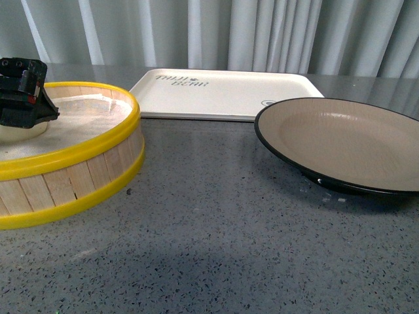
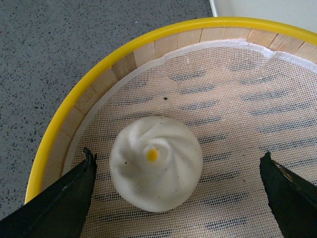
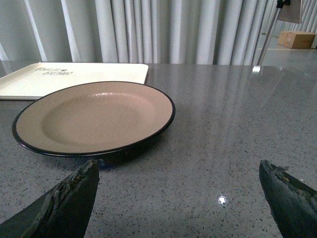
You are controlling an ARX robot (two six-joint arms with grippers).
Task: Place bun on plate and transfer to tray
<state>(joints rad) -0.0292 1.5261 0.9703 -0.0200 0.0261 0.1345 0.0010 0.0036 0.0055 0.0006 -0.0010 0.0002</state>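
The small white bun (image 2: 155,162) with a yellow dot lies on the mesh liner inside the yellow-rimmed steamer basket (image 2: 59,130). My left gripper (image 2: 178,191) is open above it, its black fingers on either side of the bun without touching it; it shows at the far left of the front view (image 1: 23,98), where a sliver of bun (image 1: 19,133) shows beneath it. The empty beige plate (image 1: 340,140) with a black rim sits at the right, also in the right wrist view (image 3: 94,116). The cream tray (image 1: 222,91) lies behind. My right gripper (image 3: 178,191) is open and empty over the table near the plate.
The steamer basket (image 1: 72,170) stands at the left on the grey speckled table (image 1: 216,248). The tray also shows at the far left of the right wrist view (image 3: 74,77). Grey curtains hang behind the table. A stand and a box are far off.
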